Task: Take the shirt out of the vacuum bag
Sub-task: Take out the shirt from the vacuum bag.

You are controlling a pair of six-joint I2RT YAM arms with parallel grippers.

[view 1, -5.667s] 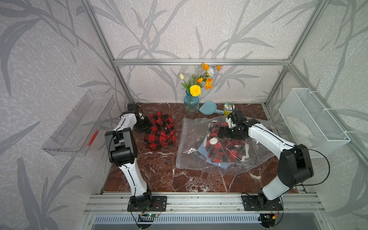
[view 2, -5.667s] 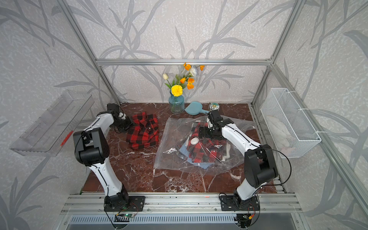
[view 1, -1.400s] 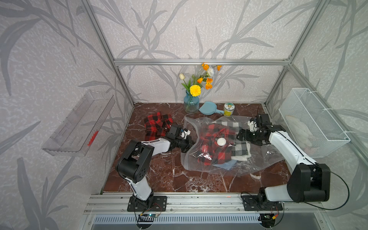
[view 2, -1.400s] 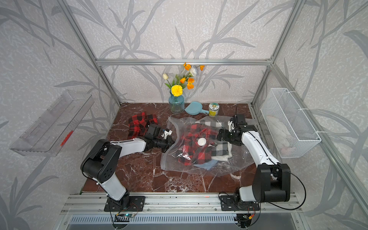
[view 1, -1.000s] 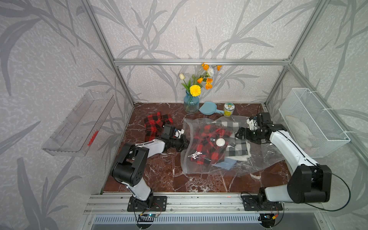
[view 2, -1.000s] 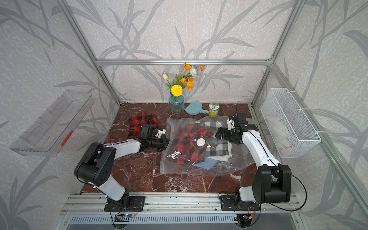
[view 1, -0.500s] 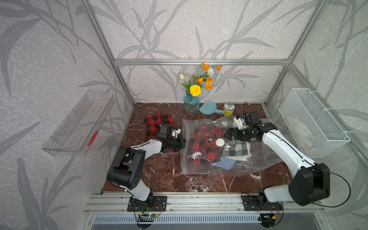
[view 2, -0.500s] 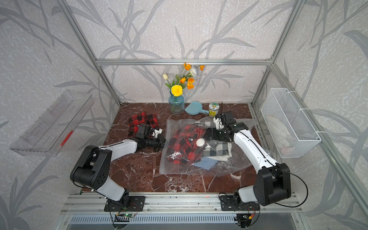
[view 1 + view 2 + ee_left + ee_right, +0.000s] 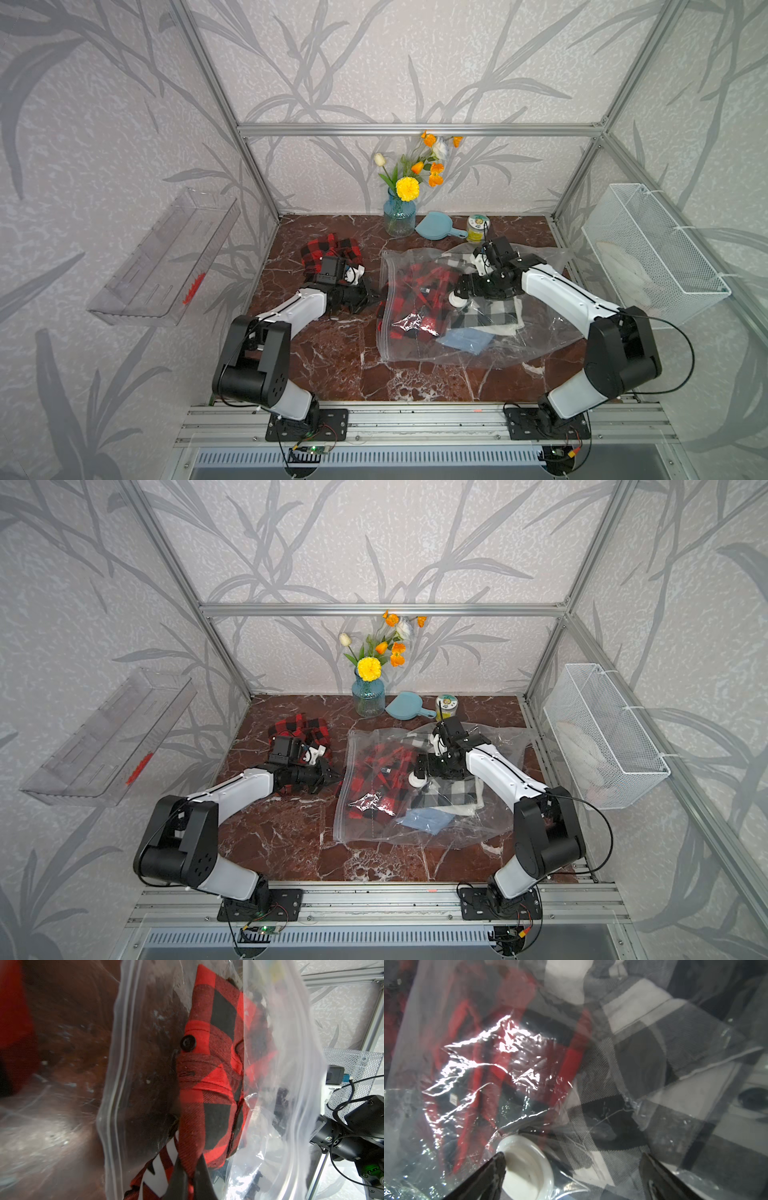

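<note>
The clear vacuum bag point(image 9: 540, 332) lies on the marble table with its mouth toward the left arm. Inside it are a red-and-black plaid shirt point(image 9: 415, 286), a grey-and-white plaid garment point(image 9: 490, 316) and a blue cloth point(image 9: 465, 338). My left gripper point(image 9: 374, 297) is at the bag's mouth; the left wrist view shows it point(image 9: 190, 1178) shut on the edge of the red shirt point(image 9: 209, 1076). My right gripper point(image 9: 460, 291) hovers open over the bag's white valve disc point(image 9: 527, 1163), one finger point(image 9: 494, 1174) beside the disc.
A second red plaid shirt point(image 9: 328, 253) lies at the back left, behind the left arm. A blue vase of flowers point(image 9: 397, 216), a blue dish point(image 9: 436, 226) and a small jar point(image 9: 477, 227) stand along the back. A wire basket point(image 9: 648, 257) hangs on the right wall and a clear tray point(image 9: 166, 257) on the left wall.
My right arm has swung left across the bag, from its right part to the valve disc. My left gripper has drawn slightly left with the red shirt's edge.
</note>
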